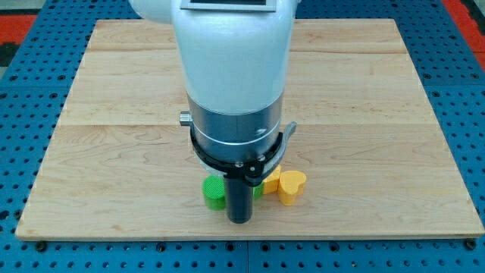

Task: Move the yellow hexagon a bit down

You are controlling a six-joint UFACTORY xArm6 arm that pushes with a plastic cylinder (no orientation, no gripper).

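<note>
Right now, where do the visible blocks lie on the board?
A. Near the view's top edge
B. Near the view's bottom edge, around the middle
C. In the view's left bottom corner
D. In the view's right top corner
B: the green block and the yellow blocks sit low on the board, either side of my tip, near the bottom edge and about mid-width.

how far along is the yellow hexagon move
Nothing looks done yet. My tip sits near the board's bottom edge, between a green block and two yellow blocks. The arm hides part of them, so I cannot tell which is the hexagon. Nudging it down is left.
</note>
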